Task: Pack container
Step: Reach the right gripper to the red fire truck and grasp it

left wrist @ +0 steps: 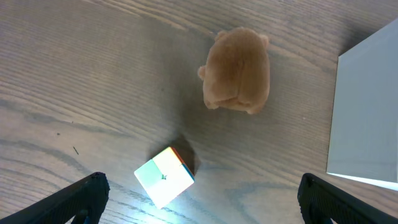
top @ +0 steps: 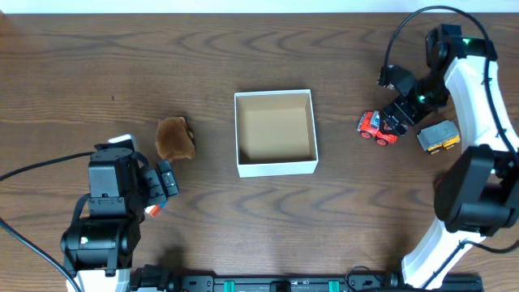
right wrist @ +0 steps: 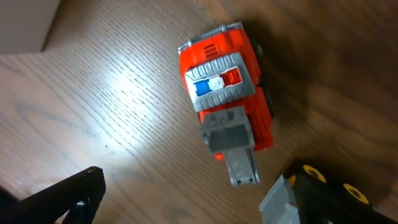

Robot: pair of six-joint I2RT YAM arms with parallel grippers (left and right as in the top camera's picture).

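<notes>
Currently, right gripper [top: 394, 123] apart above red truck [right wrist: 227, 87], left gripper [left wrist: 205, 202] apart near cube [left wrist: 165, 176]

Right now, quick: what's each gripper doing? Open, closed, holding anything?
Left gripper: open, holding nothing, over the small cube.
Right gripper: open, holding nothing, over the red truck.

Even light, glare on table [right wrist: 134, 118]

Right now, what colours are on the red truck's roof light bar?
Light bar: blue, white, red; clearest in right wrist view.
</notes>
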